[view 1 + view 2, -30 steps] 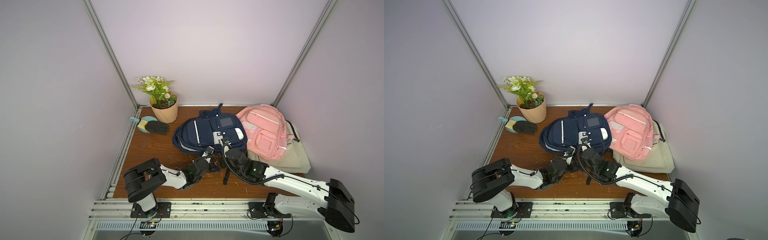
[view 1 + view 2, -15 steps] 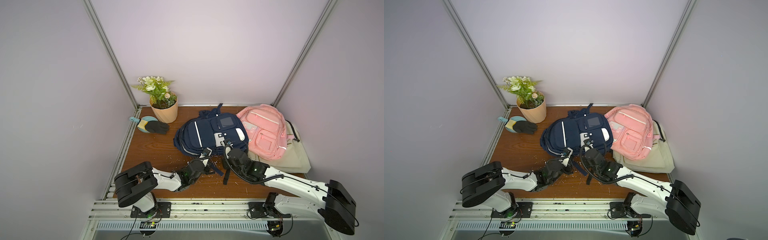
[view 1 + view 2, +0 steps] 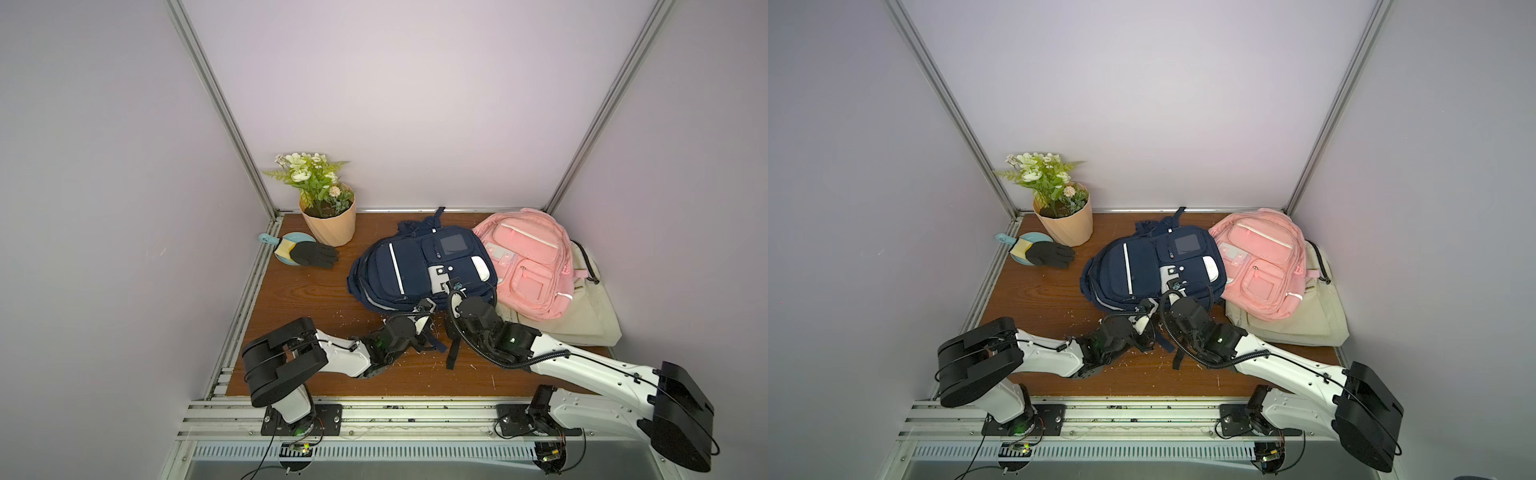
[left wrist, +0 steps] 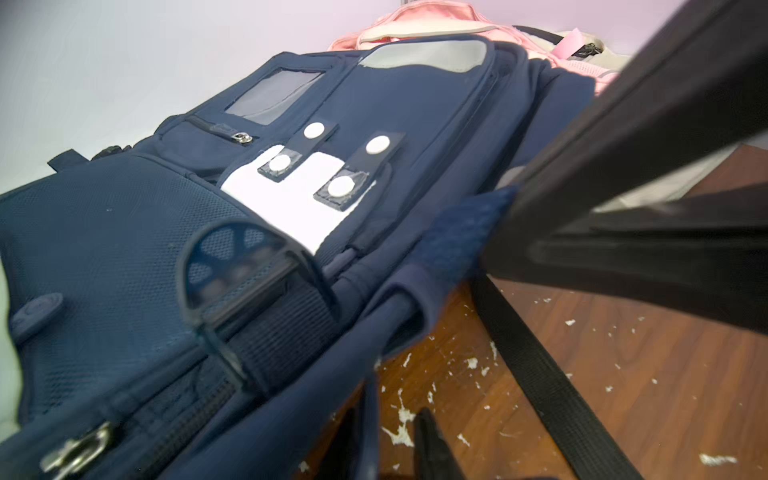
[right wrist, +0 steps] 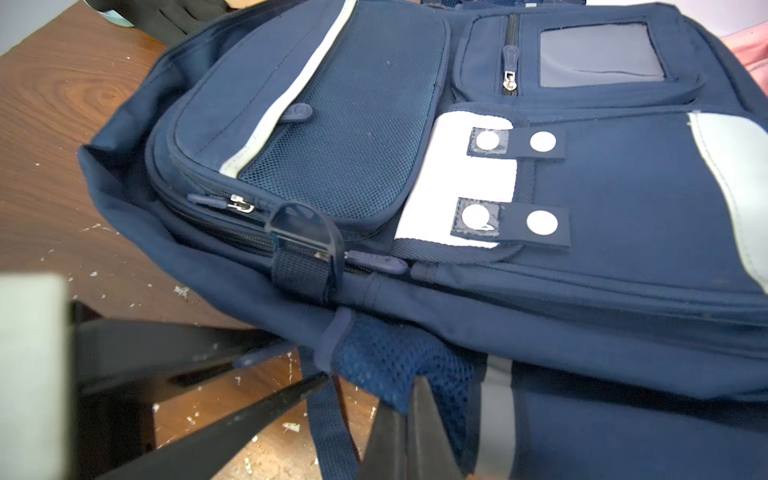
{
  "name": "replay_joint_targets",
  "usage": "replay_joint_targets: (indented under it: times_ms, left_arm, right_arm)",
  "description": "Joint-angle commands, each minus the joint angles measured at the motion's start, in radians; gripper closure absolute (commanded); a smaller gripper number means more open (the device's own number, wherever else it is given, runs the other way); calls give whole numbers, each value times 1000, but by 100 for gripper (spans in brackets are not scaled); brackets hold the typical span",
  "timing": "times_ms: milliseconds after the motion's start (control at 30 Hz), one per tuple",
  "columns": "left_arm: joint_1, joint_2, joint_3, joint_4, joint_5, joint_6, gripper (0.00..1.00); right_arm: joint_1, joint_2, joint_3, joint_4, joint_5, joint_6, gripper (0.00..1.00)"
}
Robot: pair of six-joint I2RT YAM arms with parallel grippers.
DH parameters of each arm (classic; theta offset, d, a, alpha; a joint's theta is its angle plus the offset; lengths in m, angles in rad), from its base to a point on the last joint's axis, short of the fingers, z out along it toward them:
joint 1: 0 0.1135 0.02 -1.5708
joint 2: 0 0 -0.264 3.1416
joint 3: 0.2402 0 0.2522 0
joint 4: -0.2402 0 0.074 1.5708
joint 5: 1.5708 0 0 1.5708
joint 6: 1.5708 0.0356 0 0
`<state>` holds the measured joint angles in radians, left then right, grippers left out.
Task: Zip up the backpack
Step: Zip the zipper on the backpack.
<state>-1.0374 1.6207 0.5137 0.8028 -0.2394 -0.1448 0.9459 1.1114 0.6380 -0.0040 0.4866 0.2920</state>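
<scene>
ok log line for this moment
task: zip navy backpack | left gripper: jaws apart, holding nothing | right gripper: shut on side mesh

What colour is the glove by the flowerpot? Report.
Black; the glove shows best in a top view.

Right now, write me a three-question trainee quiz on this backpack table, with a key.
1. True or false: the pink fabric backpack rests partly on the beige cloth bag.
2. What lies on the round light-blue dish? A) a black knit glove B) a white mug C) a red apple
3. Which gripper is shut on the mesh edge of the navy blue fabric backpack?
Key: 1 true; 2 A; 3 the right gripper.
</scene>
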Motion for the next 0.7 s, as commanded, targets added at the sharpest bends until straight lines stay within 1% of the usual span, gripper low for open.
replay_joint_targets:
  times_ms: [0, 167, 300, 667]
  left_arm:
    - [39, 3, 17, -5, 3, 7, 69]
    - [62, -13, -1, 12, 35, 17, 64]
    - [59, 3, 21, 17, 82, 19, 64]
    - [51, 55, 69, 70, 48, -1, 59]
  right_arm:
    - [7, -41, 17, 70, -13, -1, 100]
    - [8, -47, 14, 67, -15, -1, 100]
    - [10, -41, 14, 79, -24, 1, 100]
    - [28, -16, 20, 95, -30, 11, 100]
